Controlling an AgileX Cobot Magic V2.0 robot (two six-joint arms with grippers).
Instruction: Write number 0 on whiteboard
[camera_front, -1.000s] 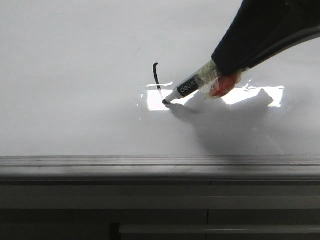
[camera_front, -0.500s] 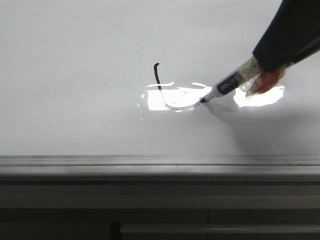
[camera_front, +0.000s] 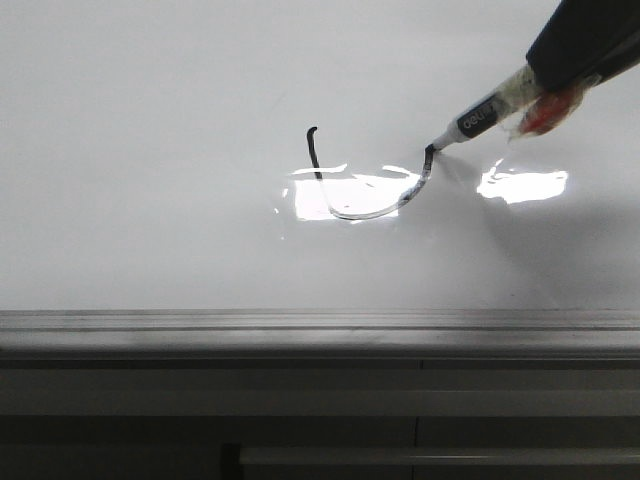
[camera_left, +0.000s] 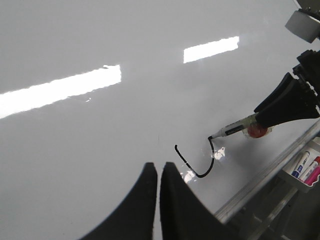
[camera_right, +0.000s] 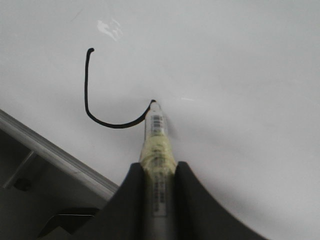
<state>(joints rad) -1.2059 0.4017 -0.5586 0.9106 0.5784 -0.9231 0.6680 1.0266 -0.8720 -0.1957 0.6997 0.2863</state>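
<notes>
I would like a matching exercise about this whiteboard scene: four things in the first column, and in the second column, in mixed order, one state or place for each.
Column one:
1. the number 0
2. marker
3. left gripper
4. tray of spare markers

Column two:
a. shut, holding nothing
b. beyond the whiteboard's grey edge
c. unfinished, open at the top
d. clamped in the right gripper, tip on the board

Pairs: 1-c, 2-d, 3-a, 4-b
</notes>
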